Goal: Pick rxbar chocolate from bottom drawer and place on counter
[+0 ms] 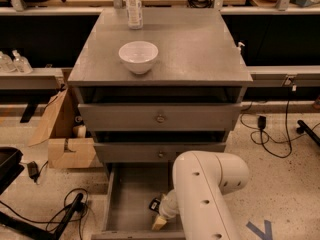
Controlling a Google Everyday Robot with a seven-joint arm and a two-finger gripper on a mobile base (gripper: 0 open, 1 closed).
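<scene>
We are at the grasp step: the claw [161,218], whose state we cannot tell, sits in the open bottom drawer [127,199] below the desk's [190,49] front edge, just beside the rxbar chocolate [155,204], which we judge must next be secured and lifted clear.

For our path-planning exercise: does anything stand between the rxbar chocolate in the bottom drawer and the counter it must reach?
The gripper partly covers the rxbar chocolate in the open bottom drawer. On the counter, a white bowl and bottle occupy the left side.
</scene>
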